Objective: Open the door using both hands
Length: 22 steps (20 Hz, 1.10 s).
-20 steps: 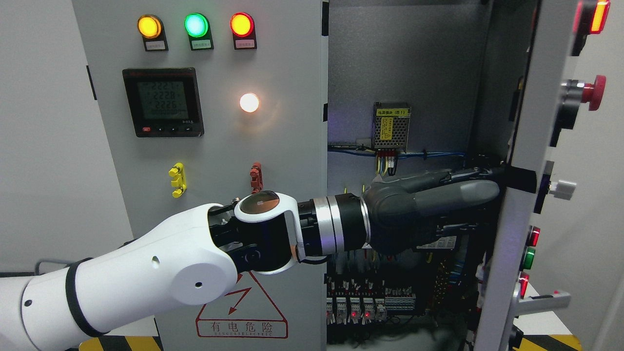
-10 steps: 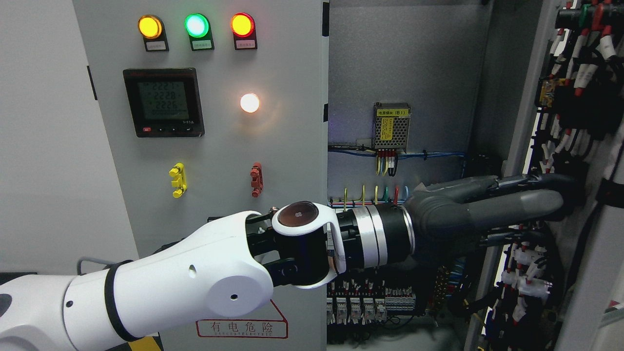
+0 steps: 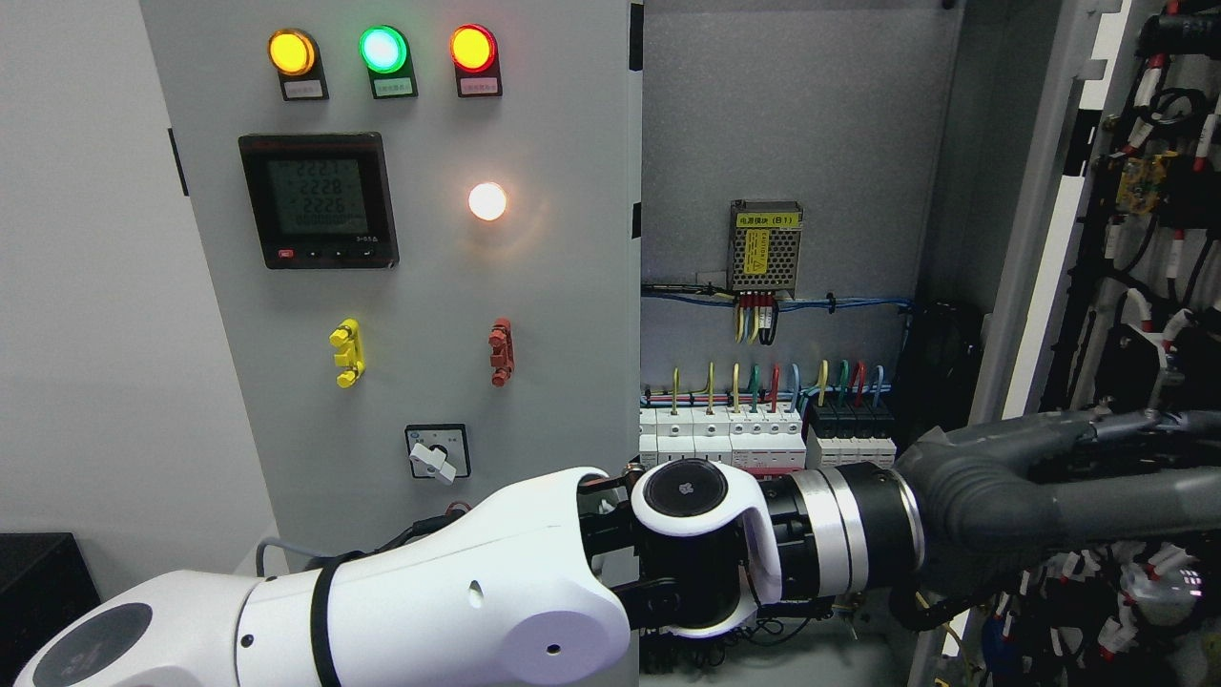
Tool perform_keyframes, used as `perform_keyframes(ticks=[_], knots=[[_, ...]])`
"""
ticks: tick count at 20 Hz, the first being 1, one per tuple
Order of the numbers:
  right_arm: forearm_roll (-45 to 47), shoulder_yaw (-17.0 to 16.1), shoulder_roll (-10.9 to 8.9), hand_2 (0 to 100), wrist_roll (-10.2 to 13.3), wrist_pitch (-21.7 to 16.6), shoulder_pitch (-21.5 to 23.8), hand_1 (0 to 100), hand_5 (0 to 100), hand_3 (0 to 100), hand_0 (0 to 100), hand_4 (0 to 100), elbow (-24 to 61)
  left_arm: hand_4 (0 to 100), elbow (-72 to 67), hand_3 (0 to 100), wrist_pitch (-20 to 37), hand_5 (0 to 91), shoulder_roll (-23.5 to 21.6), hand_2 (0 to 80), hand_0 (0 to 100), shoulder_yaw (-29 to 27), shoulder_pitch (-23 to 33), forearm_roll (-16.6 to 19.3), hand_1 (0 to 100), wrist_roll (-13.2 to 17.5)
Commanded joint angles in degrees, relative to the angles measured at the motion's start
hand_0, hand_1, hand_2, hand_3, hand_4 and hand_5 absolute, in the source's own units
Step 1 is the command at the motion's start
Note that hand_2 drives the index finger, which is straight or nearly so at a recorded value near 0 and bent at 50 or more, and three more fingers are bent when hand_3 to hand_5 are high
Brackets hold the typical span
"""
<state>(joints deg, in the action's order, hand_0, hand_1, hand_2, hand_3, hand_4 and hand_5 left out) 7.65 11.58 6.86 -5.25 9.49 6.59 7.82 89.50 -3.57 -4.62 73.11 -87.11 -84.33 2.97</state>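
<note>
The cabinet's right door [image 3: 1049, 219] stands swung wide open at the picture's right, with its wired inner face [image 3: 1159, 172] turned towards me. My left arm [image 3: 458, 611] comes in from the lower left and reaches across the open cabinet. Its grey hand [image 3: 1126, 468] lies with fingers stretched out flat against the inner side of that door, and the fingertips run off the right edge. It grasps nothing. The left door [image 3: 429, 286] is closed. My right arm does not show.
The left door carries three lamps [image 3: 382, 48], a meter [image 3: 319, 200], a white lamp [image 3: 487, 200] and a rotary switch [image 3: 437, 451]. Inside the cabinet are a power supply [image 3: 765, 246] and a row of breakers [image 3: 763, 429] with coloured wires.
The right door has swung from half open to wide open, showing its wired back. My left arm has moved right and down with it, uncovering the breakers and the rotary switch.
</note>
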Motion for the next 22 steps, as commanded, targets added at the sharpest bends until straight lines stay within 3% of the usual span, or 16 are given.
perform_keyframes(ticks=[1, 11, 19, 22], knots=[[0.0, 0.0, 0.00, 0, 0.0, 0.1, 0.0, 14, 0, 0, 6, 0, 0.0, 0, -2.1, 0, -0.3, 0.0, 8.7, 0.0, 12, -1.2, 0.3, 1.2, 56, -0.7], [0.0, 0.0, 0.00, 0, 0.0, 0.0, 0.0, 14, 0, 0, 6, 0, 0.0, 0, -9.8, 0, -0.3, 0.0, 13.9, 0.0, 12, -0.9, -1.5, 1.2, 56, -1.7], [0.0, -0.1, 0.00, 0, 0.0, 0.0, 0.0, 14, 0, 0, 6, 0, 0.0, 0, -9.9, 0, -0.5, 0.0, 13.6, 0.0, 12, -0.8, -1.3, 1.1, 56, -1.7], [0.0, -0.1, 0.00, 0, 0.0, 0.0, 0.0, 14, 0, 0, 6, 0, 0.0, 0, -9.7, 0, -0.6, 0.0, 11.0, 0.0, 12, -1.0, -1.3, 0.9, 56, -1.4]])
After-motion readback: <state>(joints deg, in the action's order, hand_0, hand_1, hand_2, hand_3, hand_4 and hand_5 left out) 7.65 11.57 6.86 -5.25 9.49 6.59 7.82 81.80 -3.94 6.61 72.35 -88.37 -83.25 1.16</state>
